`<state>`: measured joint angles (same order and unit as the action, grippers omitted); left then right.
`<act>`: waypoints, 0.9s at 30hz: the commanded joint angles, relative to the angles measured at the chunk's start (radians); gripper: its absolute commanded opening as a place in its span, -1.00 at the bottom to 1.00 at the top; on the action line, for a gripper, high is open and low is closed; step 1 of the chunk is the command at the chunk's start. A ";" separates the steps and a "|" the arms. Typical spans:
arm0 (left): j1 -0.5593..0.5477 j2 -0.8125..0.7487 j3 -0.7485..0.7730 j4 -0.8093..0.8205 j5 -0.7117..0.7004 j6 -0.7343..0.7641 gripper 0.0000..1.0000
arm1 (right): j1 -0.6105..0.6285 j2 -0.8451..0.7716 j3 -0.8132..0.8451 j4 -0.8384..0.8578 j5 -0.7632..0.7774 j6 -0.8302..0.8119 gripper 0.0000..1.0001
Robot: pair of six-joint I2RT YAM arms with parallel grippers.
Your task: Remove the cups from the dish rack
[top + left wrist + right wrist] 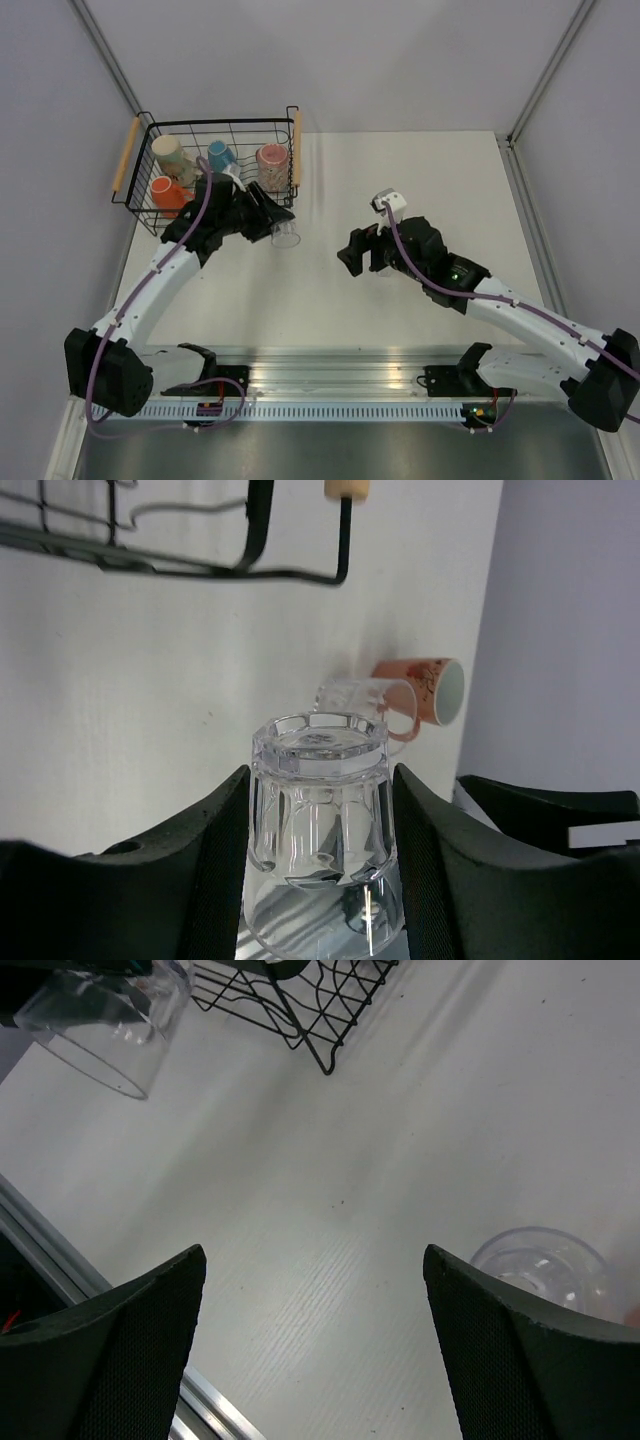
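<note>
My left gripper (274,221) is shut on a clear tumbler (286,237), held just outside the near right corner of the black wire dish rack (135,205). In the left wrist view the tumbler (320,820) sits between both fingers, base pointing up. In the rack are a cream mug (172,156), a blue mug (220,155), a pink cup (272,160) and an orange mug (166,191). My right gripper (358,251) is open and empty over the table (312,1255). A pink-red patterned mug (428,690) and a clear mug (362,696) lie on the table beyond the tumbler.
The rack's corner (300,1010) and the held tumbler (100,1030) show at the top left of the right wrist view, and a clear cup (545,1265) stands by the right finger. A metal rail (330,385) runs along the near table edge. Walls close in on both sides.
</note>
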<state>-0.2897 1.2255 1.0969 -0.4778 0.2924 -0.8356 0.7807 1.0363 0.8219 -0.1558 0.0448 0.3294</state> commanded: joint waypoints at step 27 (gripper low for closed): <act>-0.327 -0.205 -0.566 0.567 0.031 -0.769 -0.95 | 0.324 0.238 -0.004 0.252 0.481 0.069 -0.02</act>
<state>-0.5755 1.0370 0.5442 0.0135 0.2920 -1.5200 1.1065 1.2663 0.8204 0.0082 0.3656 0.3729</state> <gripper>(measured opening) 0.568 0.517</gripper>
